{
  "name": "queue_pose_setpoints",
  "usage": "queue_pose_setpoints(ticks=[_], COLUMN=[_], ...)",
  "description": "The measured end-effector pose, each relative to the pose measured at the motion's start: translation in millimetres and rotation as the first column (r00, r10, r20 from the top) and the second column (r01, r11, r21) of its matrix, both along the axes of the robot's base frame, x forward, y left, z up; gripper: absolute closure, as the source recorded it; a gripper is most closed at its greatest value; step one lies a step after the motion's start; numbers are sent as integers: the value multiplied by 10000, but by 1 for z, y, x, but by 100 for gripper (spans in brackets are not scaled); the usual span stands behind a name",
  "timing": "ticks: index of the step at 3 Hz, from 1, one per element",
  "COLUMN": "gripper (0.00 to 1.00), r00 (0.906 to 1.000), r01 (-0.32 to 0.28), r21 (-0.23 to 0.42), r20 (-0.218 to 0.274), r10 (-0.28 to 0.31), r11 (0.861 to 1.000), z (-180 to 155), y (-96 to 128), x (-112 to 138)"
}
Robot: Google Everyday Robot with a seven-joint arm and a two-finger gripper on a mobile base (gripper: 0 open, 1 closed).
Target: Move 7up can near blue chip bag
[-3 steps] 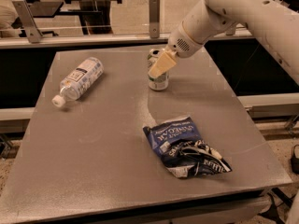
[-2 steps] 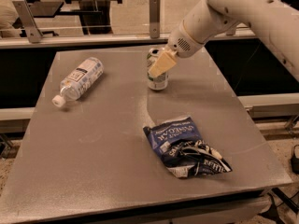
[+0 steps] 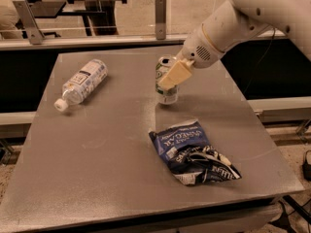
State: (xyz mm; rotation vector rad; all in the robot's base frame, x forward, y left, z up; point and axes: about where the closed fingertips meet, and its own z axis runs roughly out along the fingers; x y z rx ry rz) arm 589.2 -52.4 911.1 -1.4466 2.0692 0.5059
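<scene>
The 7up can (image 3: 167, 95), silver and green, stands upright on the grey table (image 3: 97, 174) at the middle back. My gripper (image 3: 171, 75) comes in from the upper right and is shut on the can, with one beige finger (image 3: 175, 74) across its front. The blue chip bag (image 3: 192, 152) lies crumpled on the table, a short way in front of the can and slightly to the right. Can and bag are apart.
A clear plastic bottle (image 3: 83, 81) with a white cap lies on its side at the back left. A rail with metal posts (image 3: 160, 16) runs behind the table. The table's front edge (image 3: 262, 125) is near the bag.
The gripper and the can have shifted a little toward the front of the table, closer to the chip bag. The bag and bottle have not moved.
</scene>
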Motion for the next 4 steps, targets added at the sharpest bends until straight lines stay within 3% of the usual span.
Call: queue_pose_setpoints(ticks=[2,3,4], gripper=[100,88,57], r00=[9991,9980,9966], r01=[-345,-483,-587], r21=[159,174,67], r20=[-226,-396,-573], r10=[349,490,590], r11=[9993,9987,9983], z=[2,-2,-10], y=[-2,-2,-3], x=[-36,-49,-61])
